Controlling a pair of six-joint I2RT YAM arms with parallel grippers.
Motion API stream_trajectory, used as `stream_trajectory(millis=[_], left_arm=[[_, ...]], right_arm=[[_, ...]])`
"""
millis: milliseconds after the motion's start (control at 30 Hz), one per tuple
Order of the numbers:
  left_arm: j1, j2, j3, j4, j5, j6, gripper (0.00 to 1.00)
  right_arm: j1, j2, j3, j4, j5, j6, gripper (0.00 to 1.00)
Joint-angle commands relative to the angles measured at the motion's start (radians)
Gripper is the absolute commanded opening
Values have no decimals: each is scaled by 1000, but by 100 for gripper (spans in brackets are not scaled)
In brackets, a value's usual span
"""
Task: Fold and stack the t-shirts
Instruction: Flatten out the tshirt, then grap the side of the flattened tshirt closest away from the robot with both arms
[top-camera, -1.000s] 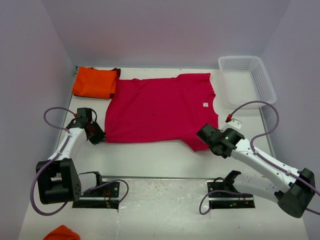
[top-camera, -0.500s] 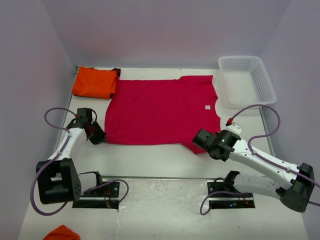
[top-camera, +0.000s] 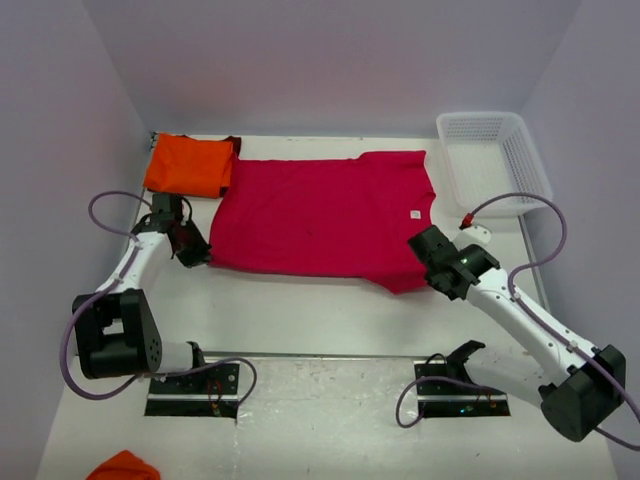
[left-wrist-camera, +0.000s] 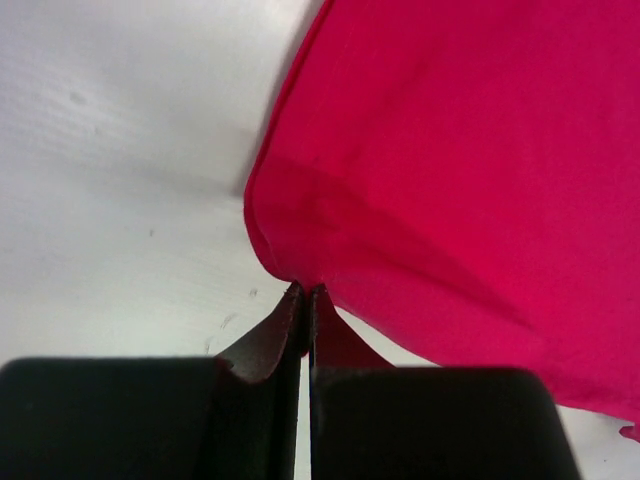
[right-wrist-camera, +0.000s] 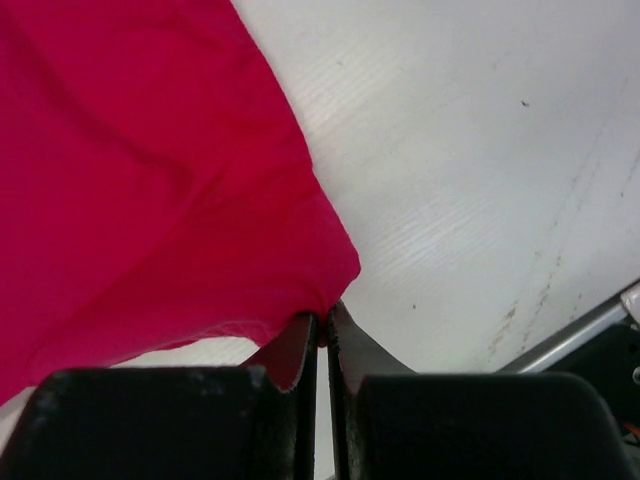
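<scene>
The crimson-pink t-shirt (top-camera: 320, 220) is lying face up in the middle of the tabletop (top-camera: 300, 315), its near edge lifted. Its long axis is running left to right, hem toward the left arm and collar toward the right arm.

The left end effector (left-wrist-camera: 305, 300) is pressing its fingers together on the near hem corner, and the cloth is puckering up into the pinch. The right end effector (right-wrist-camera: 322, 325) is pinching the tip of the near sleeve in the same way. From both of them the body of the shirt is stretching away toward the far side of the tabletop. Each arm is working the end nearest to it. The near edge is therefore held at both ends, and a fold carried straight away from the bases looks like the move being set up.

The orange t-shirt (top-camera: 188, 165) is sitting folded at the far left corner, just beside the crimson hem. It is probably close enough to get brushed if the left corner is carried far. The white lattice basket (top-camera: 520, 150) is standing at the far right, near the collar but apart from it.
</scene>
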Motion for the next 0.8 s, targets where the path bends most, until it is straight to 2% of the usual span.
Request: stream_trajectory(millis=[0,167,300,533,767], left_arm=[[3,29,92,36,-36,43,0],[2,76,113,108,-42,19,0],[2,154,150,123,-52,12,0],[-6,217,227,126,-62,14,0],[-37,240,282,125,-63,23,0]], right_arm=[[-72,36,46,213,-31,-293,0],[-135,213,161,276,-68,-419,0],[-165,290,228,316,-97,-476,0],[-262,355,306,349,-141,-550,0],[-308,375,360,350,-154,-584,0]])
